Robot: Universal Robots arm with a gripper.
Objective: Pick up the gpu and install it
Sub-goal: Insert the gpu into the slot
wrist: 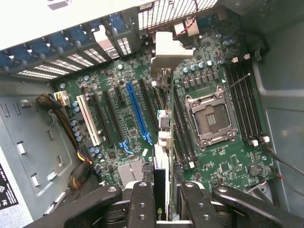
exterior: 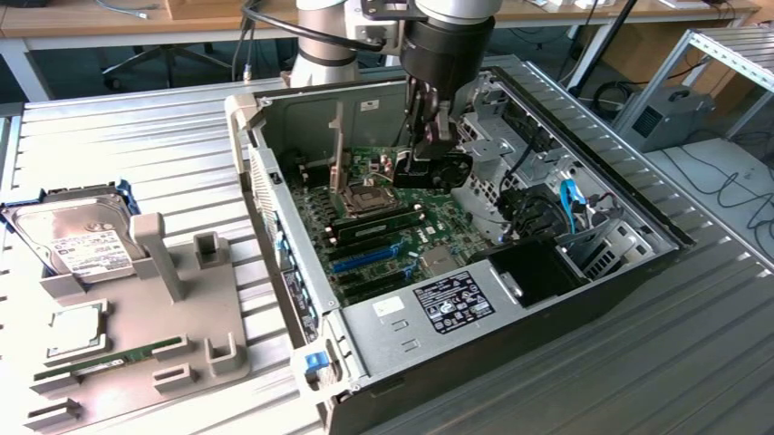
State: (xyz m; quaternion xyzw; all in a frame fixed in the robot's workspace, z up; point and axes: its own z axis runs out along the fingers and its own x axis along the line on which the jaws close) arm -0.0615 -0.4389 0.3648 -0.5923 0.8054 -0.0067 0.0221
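The gpu [wrist: 160,185] is a thin black card seen edge-on between my fingers [wrist: 143,202]. Its silvery bracket [wrist: 166,50] points toward the case's rear slot openings. My gripper [wrist: 161,192] is shut on the card. It holds the card over the black expansion slots, between the blue slot [wrist: 137,111] and the CPU socket [wrist: 211,118]. Whether the card sits in a slot I cannot tell. In the exterior view my gripper [exterior: 426,186] reaches down into the open computer case [exterior: 278,195], and the gpu [exterior: 377,225] shows as a dark block in my fingers, to the right of the socket.
The power supply [exterior: 450,297] and blue cables [exterior: 568,204] crowd the case's near and right sides. At the exterior view's left, a grey fixture [exterior: 163,272] holds a hard drive in a blue frame [exterior: 79,240], a CPU [exterior: 75,328] and a green RAM stick [exterior: 109,360].
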